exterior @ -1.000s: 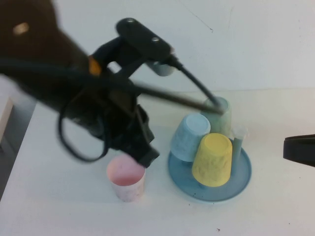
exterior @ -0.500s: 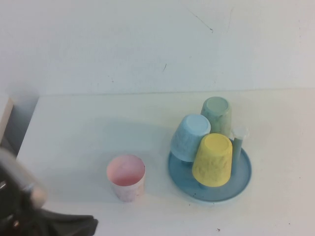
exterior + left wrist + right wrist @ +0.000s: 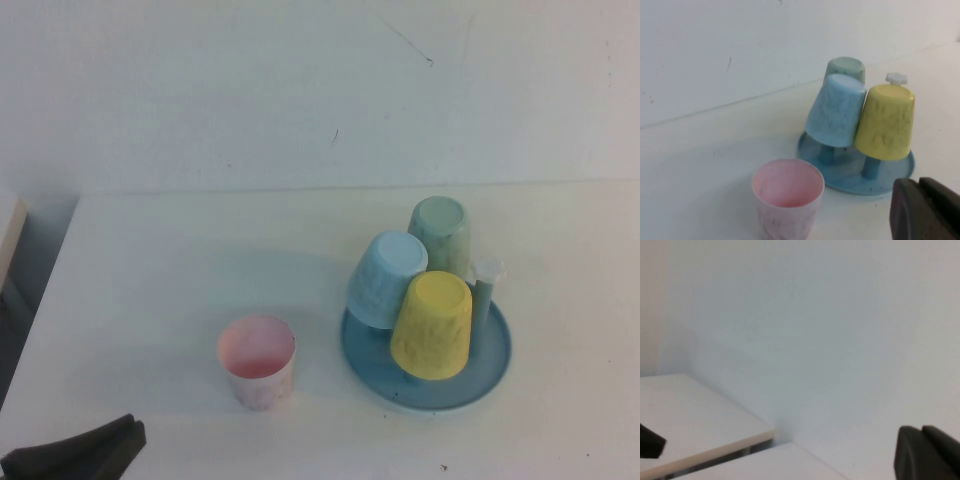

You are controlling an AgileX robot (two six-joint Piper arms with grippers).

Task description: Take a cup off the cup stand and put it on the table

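- High view: a second ago the left arm stood over the pink cup with its fingers high above the rim. Now the arm has backed off to the near left corner, and only the tip of the left gripper shows there, at about 7 o'clock from the cup, well apart from it.
- The pink cup stands upright, mouth up, on the table, at about 9 o'clock from the cup stand and clear of its blue rim. I judge the placing done and the arm on its way home.
- On the stand, the yellow cup, the light blue cup and the green cup sit upside down on their pegs; one white-tipped peg stands bare at 3 o'clock of the group.
- Open room: wide bare tabletop from 9 to 12 o'clock of the pink cup. The table's left edge runs close to the parked arm.
- Left wrist view: the left gripper has its fingers pressed together, holding nothing. The pink cup is near, the stand just behind it.
- Right wrist view: the right gripper is closed on nothing, facing the white wall, away from the cups; a table edge lies below.
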